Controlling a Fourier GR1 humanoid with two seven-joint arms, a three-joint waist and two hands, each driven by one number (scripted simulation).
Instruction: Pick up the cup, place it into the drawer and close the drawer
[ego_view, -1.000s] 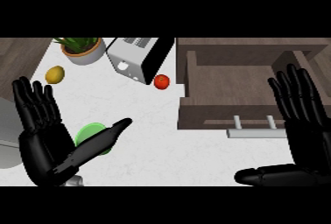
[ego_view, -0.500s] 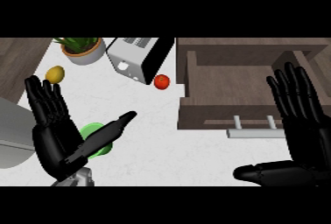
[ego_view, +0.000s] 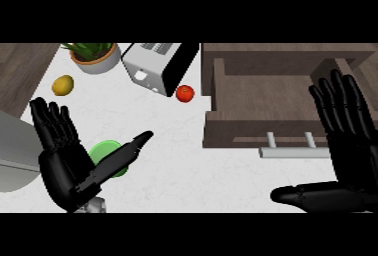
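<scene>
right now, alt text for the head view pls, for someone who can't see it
Two open black hands over a white counter: the left hand beside a green cup, the right hand by an open wooden drawer. At the back are a toaster, a potted plant, a lemon and a tomato.

The left hand is low on the left side. It is open, with its palm showing. Its fingers are straight and point up and away, and its thumb sticks out to the right. The right hand is on the right side. It is open too. Its fingers are straight and point up, and its thumb sticks out to the left. Neither hand holds anything.
</scene>
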